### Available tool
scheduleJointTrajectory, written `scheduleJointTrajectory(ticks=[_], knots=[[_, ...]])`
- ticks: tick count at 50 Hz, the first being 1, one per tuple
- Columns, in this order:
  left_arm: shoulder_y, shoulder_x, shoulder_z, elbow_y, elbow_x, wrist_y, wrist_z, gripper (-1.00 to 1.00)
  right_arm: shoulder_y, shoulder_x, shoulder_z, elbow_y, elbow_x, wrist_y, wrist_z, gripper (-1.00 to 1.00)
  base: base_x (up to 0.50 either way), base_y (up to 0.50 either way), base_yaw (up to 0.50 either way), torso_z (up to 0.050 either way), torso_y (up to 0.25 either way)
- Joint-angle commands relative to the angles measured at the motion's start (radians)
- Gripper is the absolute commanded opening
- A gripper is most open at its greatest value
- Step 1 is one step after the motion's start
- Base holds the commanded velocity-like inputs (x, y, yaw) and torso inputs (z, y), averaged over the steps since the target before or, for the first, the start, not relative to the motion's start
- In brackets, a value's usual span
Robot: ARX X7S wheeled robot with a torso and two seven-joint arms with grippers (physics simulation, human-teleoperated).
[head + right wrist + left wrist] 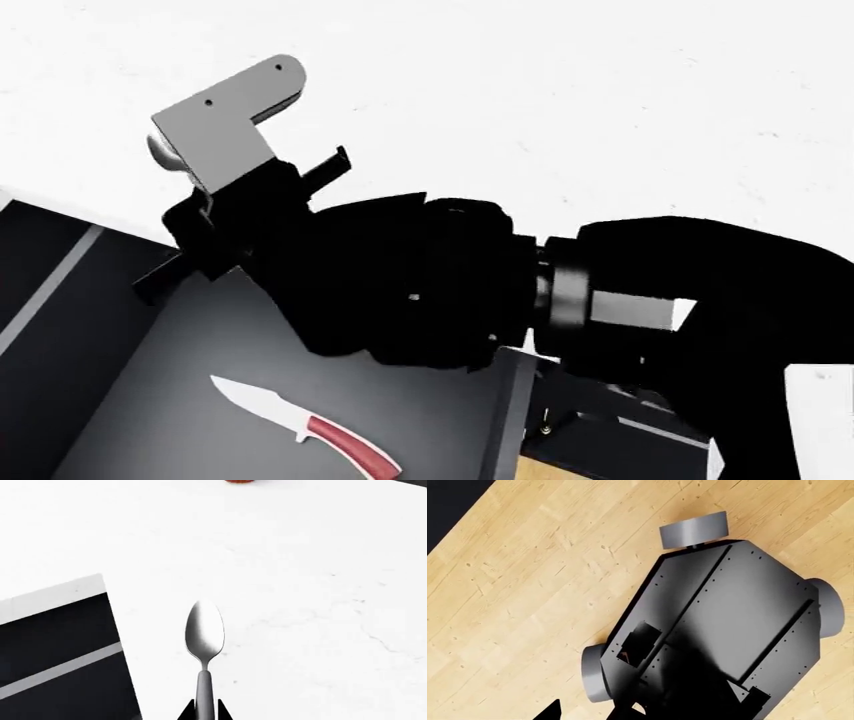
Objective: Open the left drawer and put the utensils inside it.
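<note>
The left drawer (pixel 147 400) stands pulled open, showing its dark grey inside. The knife (pixel 310 430), with a red handle and a pale blade, lies flat in it. The spoon (pixel 204 635) has a silver bowl and a dark grey handle; my right gripper (pixel 207 712) is shut on the handle. It holds the spoon over the white countertop (pixel 307 580), just beside the drawer's edge (pixel 110 630). In the head view my right arm (pixel 441 290) hides most of the spoon. My left gripper (pixel 640 716) hangs low over the floor, open and holding nothing; only one fingertip (pixel 554 711) shows clearly.
The left wrist view looks down on the wooden floor (pixel 527 580) and my own black base (pixel 727 615) with its grey wheels. A small red object (pixel 240 481) sits at the far edge of the countertop. A wooden strip (pixel 561 468) shows beside the drawer's right wall.
</note>
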Motion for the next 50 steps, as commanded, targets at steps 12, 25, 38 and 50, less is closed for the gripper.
scheduleJointTrajectory(ticks=[12, 25, 38, 50], knots=[[-0.004, 0.000, -0.020, 0.000, -0.001, -0.014, 0.049, 1.00, -0.015, -0.001, -0.009, -0.249, 0.004, 0.043, 0.066, -1.00, 0.00, 0.00, 0.00, 0.000, 0.207], [-0.004, 0.002, -0.019, 0.000, 0.000, -0.003, 0.053, 1.00, -0.130, 0.000, -0.022, -0.201, -0.092, 0.109, 0.035, -1.00, 0.00, 0.00, 0.00, 0.000, 0.250], [-0.002, 0.002, -0.013, 0.000, 0.000, -0.003, 0.038, 1.00, -0.255, 0.126, -0.188, -0.150, -0.221, 0.122, -0.098, -1.00, 0.00, 0.00, 0.00, 0.000, 0.000], [-0.006, 0.003, -0.007, 0.000, 0.000, 0.002, 0.034, 1.00, -0.294, 0.122, -0.268, -0.241, -0.308, 0.129, -0.109, -1.00, 0.00, 0.00, 0.00, 0.000, 0.000]])
